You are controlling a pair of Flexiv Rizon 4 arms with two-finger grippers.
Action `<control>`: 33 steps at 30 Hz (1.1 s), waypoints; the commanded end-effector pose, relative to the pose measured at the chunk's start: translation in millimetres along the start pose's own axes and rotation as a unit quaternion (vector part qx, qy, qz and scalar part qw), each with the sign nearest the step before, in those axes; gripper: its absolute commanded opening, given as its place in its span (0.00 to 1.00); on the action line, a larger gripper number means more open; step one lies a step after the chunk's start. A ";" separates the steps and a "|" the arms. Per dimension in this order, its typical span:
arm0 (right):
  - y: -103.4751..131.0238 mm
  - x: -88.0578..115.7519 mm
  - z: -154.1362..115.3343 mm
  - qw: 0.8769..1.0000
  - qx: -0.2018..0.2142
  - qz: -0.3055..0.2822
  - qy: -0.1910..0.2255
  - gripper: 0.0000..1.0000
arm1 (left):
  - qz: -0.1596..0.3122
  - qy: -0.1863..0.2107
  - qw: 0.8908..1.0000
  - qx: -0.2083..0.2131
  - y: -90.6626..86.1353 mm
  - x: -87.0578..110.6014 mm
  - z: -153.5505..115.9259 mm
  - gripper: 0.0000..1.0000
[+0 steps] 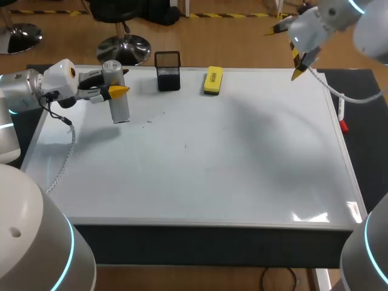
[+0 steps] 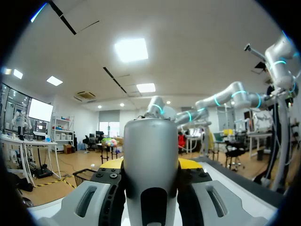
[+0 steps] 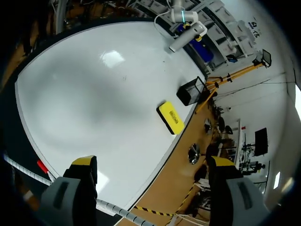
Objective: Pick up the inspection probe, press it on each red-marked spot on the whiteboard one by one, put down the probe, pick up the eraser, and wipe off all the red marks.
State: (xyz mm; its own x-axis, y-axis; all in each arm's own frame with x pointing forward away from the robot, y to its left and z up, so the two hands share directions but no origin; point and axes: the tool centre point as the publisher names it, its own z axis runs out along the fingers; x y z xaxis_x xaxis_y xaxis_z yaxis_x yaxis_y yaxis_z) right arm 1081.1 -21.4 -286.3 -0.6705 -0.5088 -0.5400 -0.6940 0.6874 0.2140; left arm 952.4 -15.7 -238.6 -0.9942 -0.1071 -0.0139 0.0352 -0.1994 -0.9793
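Head view. The whiteboard (image 1: pixel 242 176) covers most of the table. Our left gripper (image 1: pixel 112 85) is clenched on the grey probe (image 1: pixel 120 107) at the board's far left corner. The probe stands nearly upright with its lower end over the board; we cannot tell whether it touches. A few faint dark specks (image 1: pixel 149 120) lie on the board. A black mesh cup (image 1: pixel 168 71) stands on the far edge, and the yellow eraser (image 1: pixel 213 80) lies flat near it, apart from it. Our right gripper (image 1: pixel 287 51) hangs above the far right corner, well apart from the eraser. A small red piece (image 1: pixel 344 126) sits at the board's right rim.

Left wrist view. The probe fills the space between the fingers; both yellow tips (image 2: pixel 188 163) press its sides.

Right wrist view. The fingers (image 3: pixel 84 162) stand wide apart, released, nothing between them. Ahead lie the board, the eraser and the cup. The eraser carries dark print, too small to read.
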 end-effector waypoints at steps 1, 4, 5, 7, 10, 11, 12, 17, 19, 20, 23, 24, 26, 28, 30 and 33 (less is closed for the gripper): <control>4.4 5.6 -22.4 0.999 0.031 0.002 -0.011 1.00 | 0.001 -0.001 1.000 0.000 -1.2 0.6 0.2 0.00; 1.8 4.1 -24.7 0.999 0.039 0.015 -0.007 1.00 | 0.001 -0.001 1.000 0.000 -1.2 0.6 0.2 0.00; 1.2 3.4 -25.3 0.999 0.038 0.015 -0.009 1.00 | 0.001 -0.001 1.000 0.000 -1.2 0.6 0.2 0.00; 0.2 2.3 -26.1 0.999 0.041 0.020 -0.006 1.00 | 0.001 -0.001 1.000 0.000 -1.2 0.6 0.2 0.00; -2.0 -1.2 -24.9 0.998 0.050 0.035 0.018 1.00 | 0.001 -0.001 1.000 0.000 -1.2 0.6 0.2 0.00; -2.0 -1.2 -24.9 0.998 0.050 0.035 0.018 1.00 | 0.001 -0.001 1.000 0.000 -1.2 0.6 0.2 0.00; -2.0 -1.2 -24.9 0.998 0.050 0.035 0.018 1.00 | 0.001 -0.001 1.000 0.000 -1.2 0.6 0.2 0.00; -2.0 -1.2 -24.9 0.998 0.050 0.035 0.018 1.00 | 0.001 -0.001 1.000 0.000 -1.2 0.6 0.2 0.00; -2.0 -1.2 -24.9 0.998 0.050 0.035 0.018 1.00 | 0.001 -0.001 1.000 0.000 -1.2 0.6 0.2 0.00; -2.0 -1.2 -24.9 0.998 0.050 0.035 0.018 1.00 | 0.001 -0.001 1.000 0.000 -1.2 0.6 0.2 0.00; -2.0 -1.2 -24.9 0.998 0.050 0.035 0.018 1.00 | 0.001 -0.001 1.000 0.000 -1.2 0.6 0.2 0.00; -2.0 -1.2 -24.9 0.998 0.050 0.035 0.018 1.00 | 0.001 0.000 1.000 0.000 -1.2 0.9 0.3 0.00; -2.0 -1.2 -24.9 0.998 0.050 0.035 0.018 1.00 | 0.002 0.007 1.000 0.000 -0.6 -0.7 2.5 0.00; -2.0 -1.2 -24.9 0.998 0.050 0.035 0.018 1.00 | 0.004 0.011 1.000 -0.001 0.0 -5.0 6.2 0.00; -2.0 -1.2 -24.9 0.998 0.050 0.035 0.018 1.00 | 0.003 0.017 1.000 0.002 -1.3 -10.9 9.8 0.00; -2.0 -1.2 -24.9 0.998 0.050 0.035 0.018 1.00 | 0.007 0.033 0.999 0.006 -5.7 -20.6 17.6 0.00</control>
State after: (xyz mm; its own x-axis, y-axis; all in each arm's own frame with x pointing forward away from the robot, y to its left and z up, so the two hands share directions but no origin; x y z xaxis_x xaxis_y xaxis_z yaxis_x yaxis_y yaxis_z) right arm 1076.3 -34.8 -267.2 -0.7252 -0.4711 -0.5021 -0.6165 0.7691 0.1688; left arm 958.0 -25.6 -229.8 -0.9958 -0.0842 -0.0360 0.0526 -0.2053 -0.9773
